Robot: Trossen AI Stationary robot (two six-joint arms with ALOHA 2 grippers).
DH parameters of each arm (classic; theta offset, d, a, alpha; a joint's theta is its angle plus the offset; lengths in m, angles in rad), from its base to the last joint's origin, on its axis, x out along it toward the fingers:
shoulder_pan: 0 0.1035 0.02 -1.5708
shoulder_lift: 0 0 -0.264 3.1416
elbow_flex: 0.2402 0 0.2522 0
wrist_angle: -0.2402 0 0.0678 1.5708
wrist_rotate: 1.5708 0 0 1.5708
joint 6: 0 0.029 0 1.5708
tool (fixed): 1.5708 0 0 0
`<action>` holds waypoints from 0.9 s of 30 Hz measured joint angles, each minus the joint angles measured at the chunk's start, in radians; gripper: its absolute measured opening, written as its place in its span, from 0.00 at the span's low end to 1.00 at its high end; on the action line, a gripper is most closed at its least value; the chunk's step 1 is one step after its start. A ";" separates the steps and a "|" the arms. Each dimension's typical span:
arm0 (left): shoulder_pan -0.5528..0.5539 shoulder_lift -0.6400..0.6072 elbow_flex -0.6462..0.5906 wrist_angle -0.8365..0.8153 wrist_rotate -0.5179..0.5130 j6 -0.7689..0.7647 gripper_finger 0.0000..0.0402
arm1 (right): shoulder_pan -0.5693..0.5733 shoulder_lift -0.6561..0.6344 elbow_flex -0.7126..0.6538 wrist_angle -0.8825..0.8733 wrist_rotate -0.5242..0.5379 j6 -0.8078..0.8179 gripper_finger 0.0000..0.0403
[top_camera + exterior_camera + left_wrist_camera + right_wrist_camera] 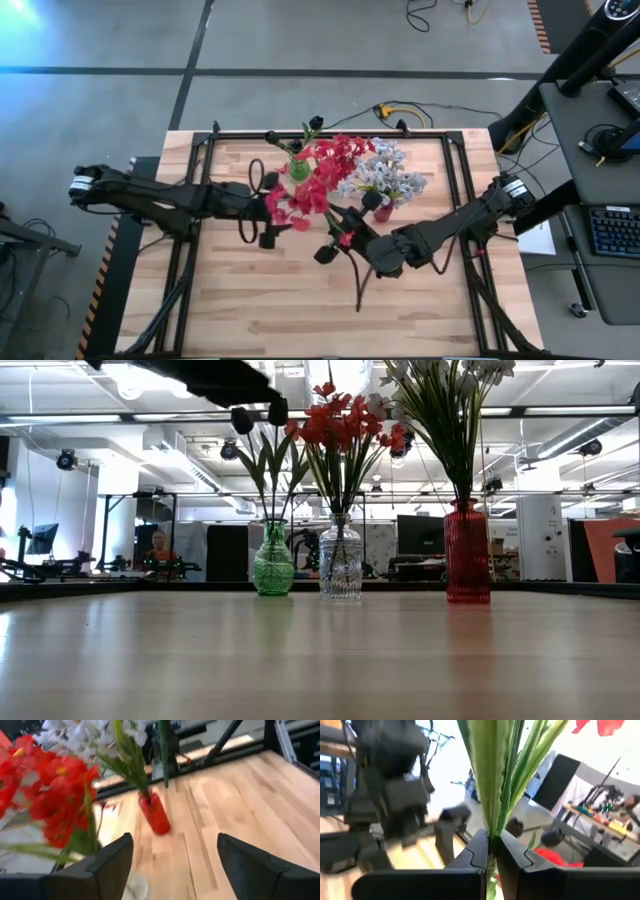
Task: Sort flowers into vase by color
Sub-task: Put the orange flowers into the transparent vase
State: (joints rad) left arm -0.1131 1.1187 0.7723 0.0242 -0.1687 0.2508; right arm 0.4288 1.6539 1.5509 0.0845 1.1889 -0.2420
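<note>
A big office room with white beams and ceiling lights sits behind the pale wooden table (260, 300). Three vases stand in a row on it.

On the left side, the left gripper (262, 208) is up in the air with its two dark fingers (107, 862) spread wide apart. It holds nothing. Just beside it, a little toward the middle of the table, is the bumpy green glass vase (273, 565) with dark near-black buds (243, 421) on long green stems. Right in front of the left gripper are the bright red blossoms (335, 160) in the clear glass vase (341, 563). Farther past its fingers stands the tall red ribbed vase (467, 552) full of pale blue-white blossoms (385, 172).

On the right side, the right gripper (338, 242) is squeezed shut on a green flower stem (495, 775) with long leaves. A red flower (346, 238) shows right at this gripper. It sits near the red vase, on the side toward the front of the table.
</note>
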 joint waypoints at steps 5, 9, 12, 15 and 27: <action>0.000 -0.126 -0.005 -0.145 -0.006 -0.001 0.69 | -0.058 0.001 -0.017 -0.171 0.000 0.208 0.03; 0.000 -0.223 -0.040 -0.162 -0.006 0.004 0.68 | -0.114 0.004 -0.063 -0.176 -0.044 0.292 0.03; 0.000 -0.300 -0.091 -0.154 -0.006 0.002 0.66 | -0.146 0.004 -0.105 -0.138 -0.089 0.310 0.03; 0.000 -0.371 -0.151 -0.116 -0.006 -0.013 0.65 | -0.170 0.004 -0.148 -0.049 -0.209 0.276 0.03; 0.000 -0.532 -0.227 -0.051 -0.006 0.028 0.65 | -0.185 0.005 -0.403 0.560 -0.356 0.073 0.03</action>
State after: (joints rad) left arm -0.1131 0.5871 0.5457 -0.0267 -0.1745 0.2791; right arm 0.2440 1.6588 1.1482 0.6447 0.8329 -0.1687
